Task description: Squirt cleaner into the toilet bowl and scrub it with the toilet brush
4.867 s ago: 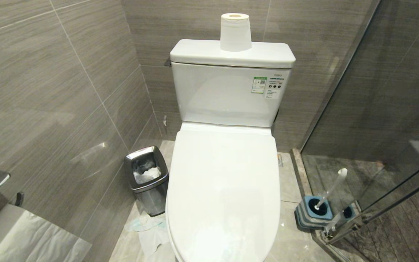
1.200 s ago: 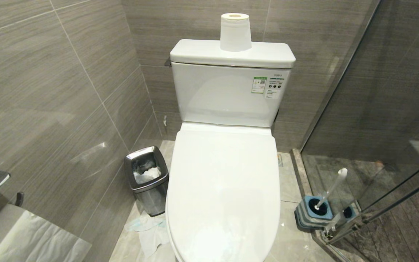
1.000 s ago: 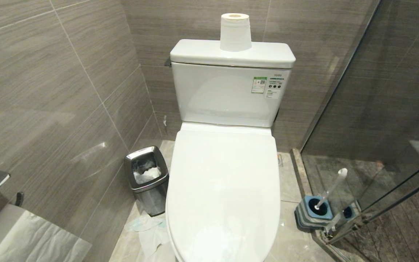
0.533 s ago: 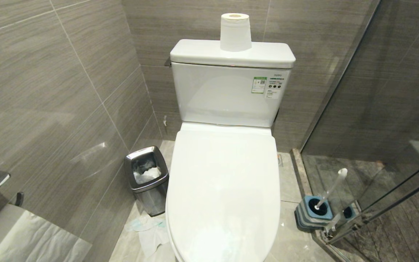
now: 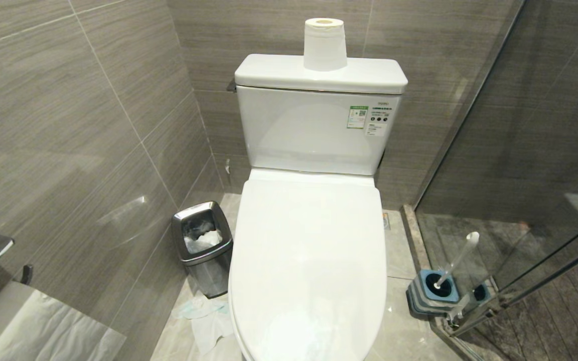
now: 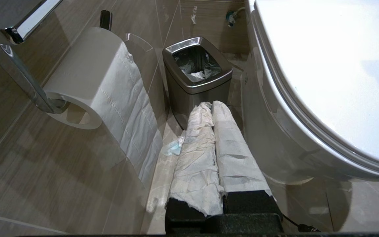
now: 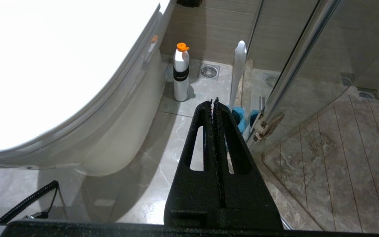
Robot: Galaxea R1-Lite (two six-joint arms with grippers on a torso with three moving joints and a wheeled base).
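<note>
1. Paper-wrapped left gripper [image 6: 212, 107] is hanging low beside the small steel waste bin [image 6: 196, 70], fingers pressed together, empty.
2. White glossy ceramic toilet bowl [image 5: 309, 260] is sitting centre, lid down, so I'm judging it needs lifting first.
3. Black right gripper [image 7: 214, 102] is idling with its fingers together near the slim white toilet brush [image 7: 237, 74], parked in its blue holder [image 5: 437, 287].

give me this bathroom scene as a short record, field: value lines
toilet bowl: lid down, basin covered
toilet brush: leaning in its blue-topped holder on the floor by the glass door
cleaner bottle: white, orange cap, upright on the floor beside the toilet
paper roll: upright on the tank
waste bin: open, lined
left claw: shut, fingers wrapped in white paper, empty
right claw: shut, empty
</note>
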